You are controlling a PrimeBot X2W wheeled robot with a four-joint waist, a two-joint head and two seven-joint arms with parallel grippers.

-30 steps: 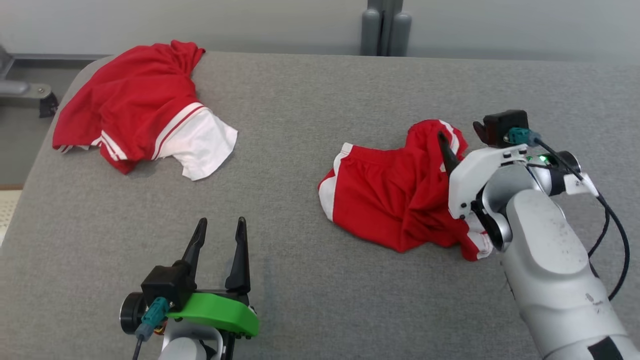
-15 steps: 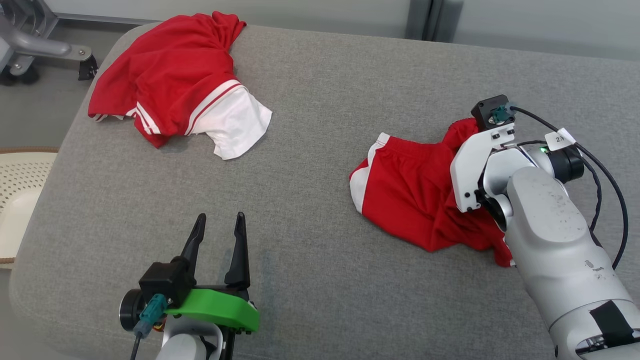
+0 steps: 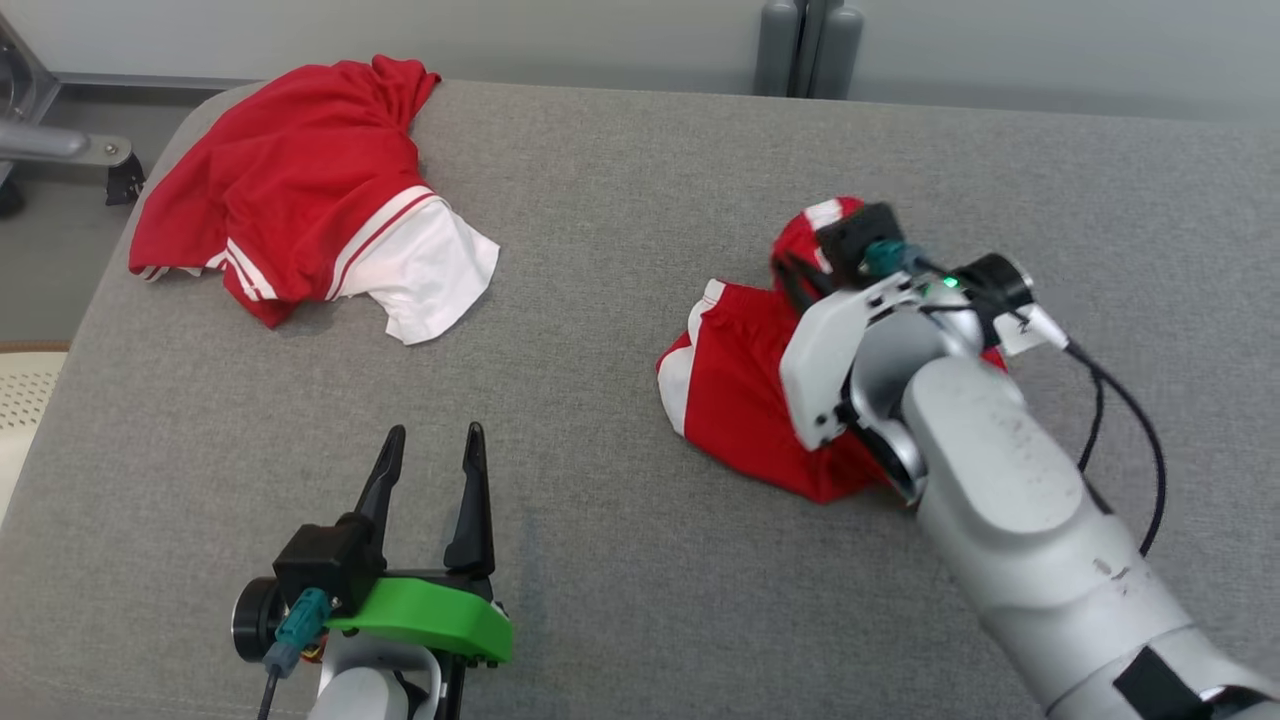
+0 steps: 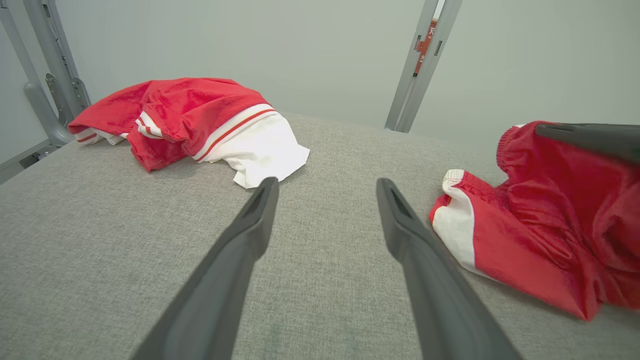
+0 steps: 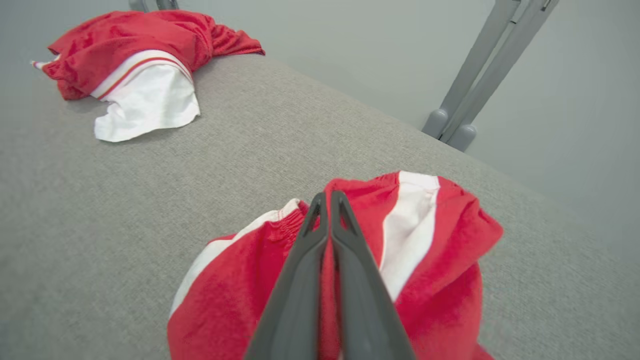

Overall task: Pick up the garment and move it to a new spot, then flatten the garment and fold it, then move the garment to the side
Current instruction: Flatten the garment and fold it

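The garment (image 3: 735, 390), red shorts with white side stripes, lies crumpled on the right of the grey padded table (image 3: 600, 250). My right gripper (image 5: 325, 197) is shut on a fold of its red cloth near the elastic waistband, and that fold is raised off the table. In the head view the right gripper (image 3: 792, 280) sits at the shorts' far edge, mostly hidden behind its own wrist. The left wrist view has the shorts (image 4: 525, 235) at its right, with one right finger (image 4: 590, 137) on top. My left gripper (image 3: 432, 440) stands open over bare table at the near left, well apart from the shorts.
A second red garment with a white panel (image 3: 290, 200) lies bunched at the table's far left corner. Grey metal posts (image 3: 805, 45) stand behind the far edge. A metal frame (image 3: 60, 150) and a cream basket (image 3: 25, 400) sit off the table's left side.
The right gripper has closed on the shorts and drawn the pinched cloth leftward, so they bunch more. The head camera has shifted. The left gripper has stayed put.
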